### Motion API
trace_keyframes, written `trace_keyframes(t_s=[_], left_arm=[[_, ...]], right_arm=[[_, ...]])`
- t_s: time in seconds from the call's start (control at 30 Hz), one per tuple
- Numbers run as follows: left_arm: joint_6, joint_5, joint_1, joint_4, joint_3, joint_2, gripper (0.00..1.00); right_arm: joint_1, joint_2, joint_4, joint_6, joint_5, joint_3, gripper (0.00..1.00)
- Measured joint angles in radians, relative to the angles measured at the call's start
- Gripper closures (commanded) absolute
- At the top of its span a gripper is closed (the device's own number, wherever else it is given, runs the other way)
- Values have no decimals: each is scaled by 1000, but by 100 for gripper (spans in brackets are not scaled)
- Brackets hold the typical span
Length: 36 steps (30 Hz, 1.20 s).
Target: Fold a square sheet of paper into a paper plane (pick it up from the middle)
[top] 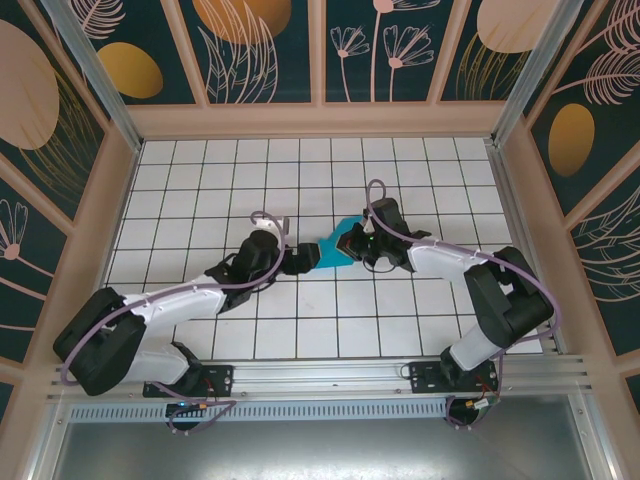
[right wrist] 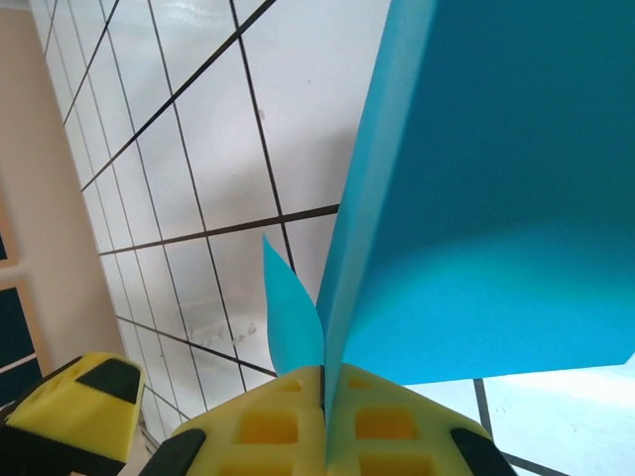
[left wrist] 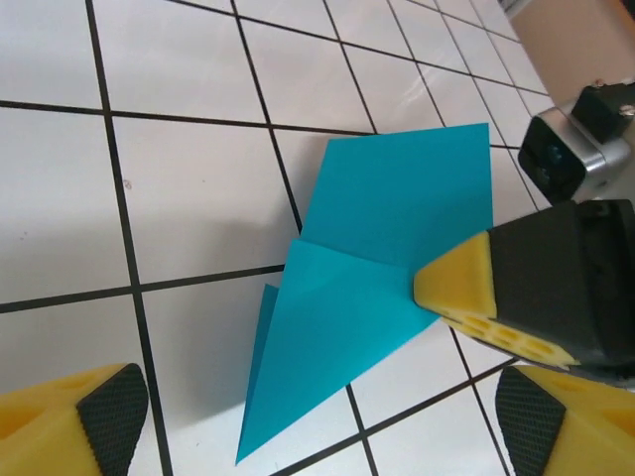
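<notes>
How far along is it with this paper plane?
Partly there. Done: the teal paper is already creased into a pointed shape with overlapping flaps, not a flat square. In hand: the right end effector pinches one edge; the left end effector stands open near it, holding nothing. Left: no slim dart with wings yet, so more folds likely remain.
</notes>
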State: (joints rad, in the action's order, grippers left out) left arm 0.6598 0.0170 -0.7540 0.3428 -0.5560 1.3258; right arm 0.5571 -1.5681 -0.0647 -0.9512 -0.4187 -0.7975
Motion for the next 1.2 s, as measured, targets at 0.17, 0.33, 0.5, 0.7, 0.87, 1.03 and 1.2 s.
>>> trace_keyframes(t_s=[0.17, 0.33, 0.5, 0.7, 0.87, 1.03, 1.2], left_arm=[[-110, -39, 0, 97, 60, -16, 10], [-237, -63, 0, 189, 91, 0, 16], [-373, -88, 0, 283, 92, 73, 19], [-509, -129, 0, 327, 60, 190, 25], [-600, -201, 0, 354, 3, 299, 28], [-652, -253, -10, 373, -46, 381, 33], [-683, -300, -17, 377, -95, 463, 39]], right_arm=[[0, -33, 26, -47, 1, -13, 100], [-9, -58, 82, -87, -2, -31, 100], [-59, -79, 146, -126, -18, -60, 100], [-84, -96, 233, -148, -38, -95, 100], [-88, -125, 299, -151, -74, -130, 100], [-93, -147, 341, -147, -99, -159, 100], [-94, -164, 362, -147, -112, -166, 100]])
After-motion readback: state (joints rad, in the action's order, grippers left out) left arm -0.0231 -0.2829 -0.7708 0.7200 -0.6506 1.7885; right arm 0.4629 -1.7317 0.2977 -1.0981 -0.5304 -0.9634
